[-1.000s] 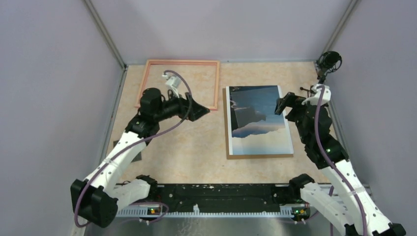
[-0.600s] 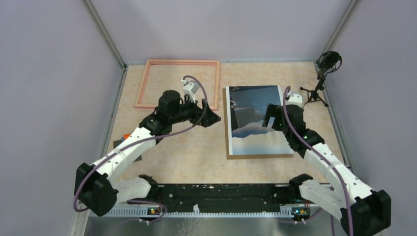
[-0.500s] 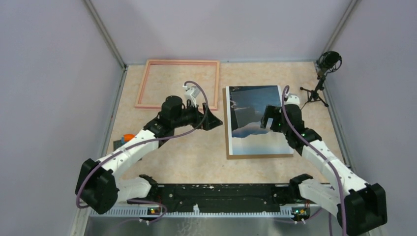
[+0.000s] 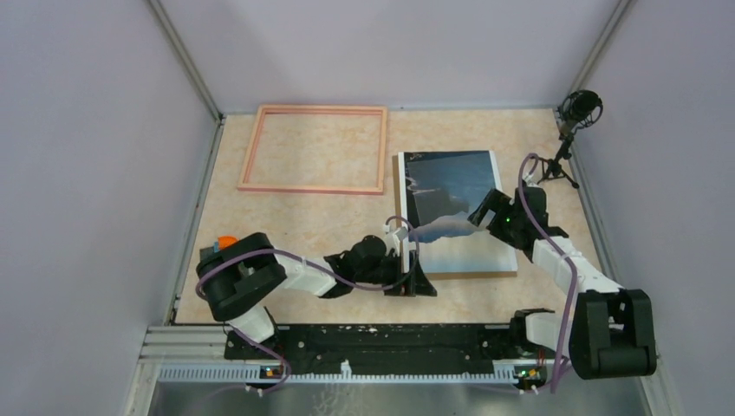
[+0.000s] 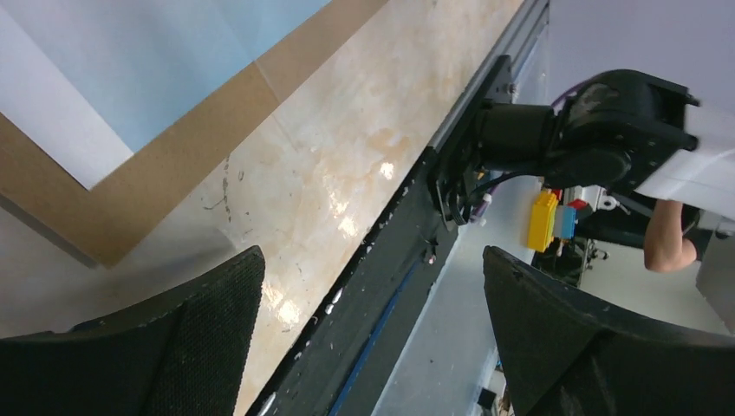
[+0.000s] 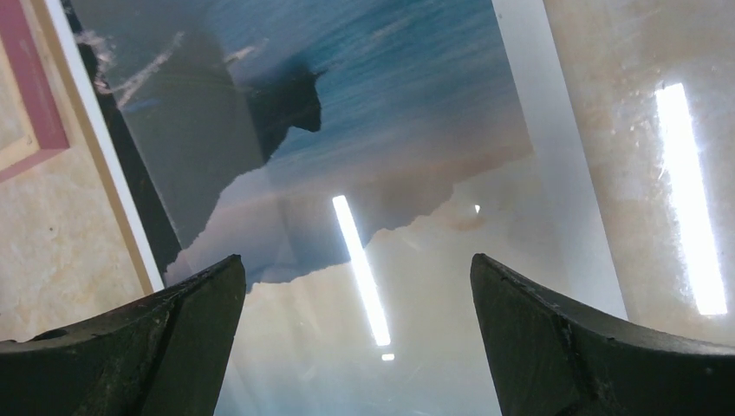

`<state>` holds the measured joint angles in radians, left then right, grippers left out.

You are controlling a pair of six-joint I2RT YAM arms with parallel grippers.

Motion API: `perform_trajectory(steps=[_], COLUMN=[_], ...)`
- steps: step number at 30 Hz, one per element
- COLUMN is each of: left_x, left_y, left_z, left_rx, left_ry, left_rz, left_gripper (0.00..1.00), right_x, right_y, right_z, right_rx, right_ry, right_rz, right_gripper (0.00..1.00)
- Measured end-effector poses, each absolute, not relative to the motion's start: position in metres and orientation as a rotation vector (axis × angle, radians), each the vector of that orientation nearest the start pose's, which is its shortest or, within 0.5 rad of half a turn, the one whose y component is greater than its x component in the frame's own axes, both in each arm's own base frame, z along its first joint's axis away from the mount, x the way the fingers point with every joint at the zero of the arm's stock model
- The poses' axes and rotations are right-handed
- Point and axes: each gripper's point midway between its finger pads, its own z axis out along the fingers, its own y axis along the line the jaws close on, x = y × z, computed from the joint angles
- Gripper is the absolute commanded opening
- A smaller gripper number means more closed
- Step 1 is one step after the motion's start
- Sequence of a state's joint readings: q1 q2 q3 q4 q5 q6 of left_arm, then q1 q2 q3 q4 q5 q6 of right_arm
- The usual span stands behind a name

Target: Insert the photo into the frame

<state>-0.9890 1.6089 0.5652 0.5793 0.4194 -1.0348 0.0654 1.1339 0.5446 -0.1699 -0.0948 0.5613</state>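
While right gripper (image 6: pixel 355 269) gapes, photo (image 4: pixel 446 178) seems untouched.

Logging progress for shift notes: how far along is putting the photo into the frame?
Done: nothing; the frame lies empty, far left. In hand: the photo lies flat on a brown board, the right gripper over it, the left gripper at the board's near corner, both with jaws open. Remaining: lifting the photo and seating it in the frame.
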Motion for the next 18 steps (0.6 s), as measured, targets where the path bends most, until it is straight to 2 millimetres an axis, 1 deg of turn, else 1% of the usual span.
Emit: perform_trajectory(steps=[1,3,5,7,11,15,18], left_x=[0.119,0.113,0.115,0.118,0.124,0.126,0.128], left_y=[-0.387,-0.392,-0.397,-0.403,-0.415,-0.423,-0.426], left_z=[0.070,0.060,0.057,0.058,0.057,0.056,0.055], left_rx=[0.253,0.220,0.177,0.140,0.076,0.031,0.020], left_ry=[2.463,2.482,2.471,2.444,2.388,2.346,2.319], left_rz=[-1.533,-1.513,-1.510,-1.522,-1.546,-1.562,-1.560], left_gripper=[0.98,0.98,0.98,0.98,0.92,0.92,0.88], right_x=[0.295,0.293,0.291,0.291,0.290,0.292,0.294], right_y=[0.058,0.059,0.061,0.061,0.061,0.061,0.062], right_z=[0.066,0.057,0.051,0.049,0.044,0.045,0.046], right_rx=[0.547,0.570,0.583,0.592,0.607,0.619,0.621], right_ry=[2.317,2.345,2.367,2.372,2.356,2.318,2.303], right_rz=[0.428,0.438,0.446,0.447,0.453,0.466,0.474], right_gripper=[0.99,0.99,0.99,0.99,0.99,0.99,0.99])
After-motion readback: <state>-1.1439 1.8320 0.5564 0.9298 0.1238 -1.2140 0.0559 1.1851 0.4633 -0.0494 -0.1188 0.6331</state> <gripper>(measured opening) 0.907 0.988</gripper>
